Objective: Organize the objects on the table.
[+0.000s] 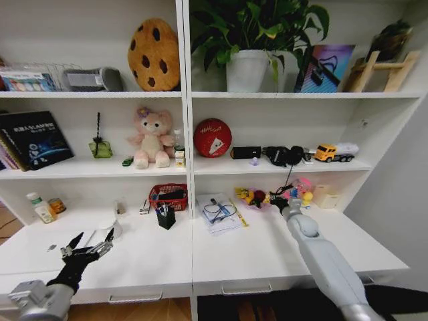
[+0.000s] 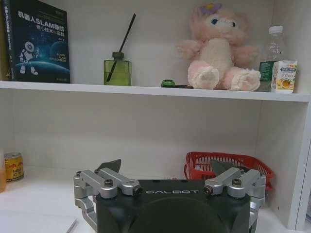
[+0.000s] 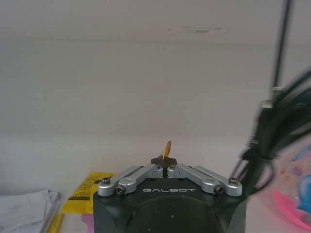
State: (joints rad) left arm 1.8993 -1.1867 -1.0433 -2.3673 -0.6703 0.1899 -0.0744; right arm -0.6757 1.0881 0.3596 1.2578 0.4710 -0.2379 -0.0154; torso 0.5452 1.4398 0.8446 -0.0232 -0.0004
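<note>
Head and wrist views, desk-tidying task. The right gripper (image 1: 279,202) is seen extended to the back of the table (image 1: 254,261), just beside a heap of bright toys (image 1: 257,196) and a hanging black cable (image 3: 272,131). Its fingers are drawn together, and a small orange piece (image 3: 168,148) with a toothed edge is pinched between the very tips; what the piece belongs to cannot be told. It is held upright, above the tabletop and clear of the yellow packet (image 3: 85,194) lying nearer the camera.

The piece is judged to be very light, thin and probably bendable, so little grip force is needed, but a hold this shallow may let it twist or slip out. A hold lower on its body, across the flat faces, is judged safer than one on the toothed edge.

The left gripper (image 1: 92,239) is held low over the front left of the table, its fingers spread wide and nothing between them. The pens (image 1: 162,208) are stood in a black pot (image 1: 166,219) before the red basket (image 1: 168,196).
</note>
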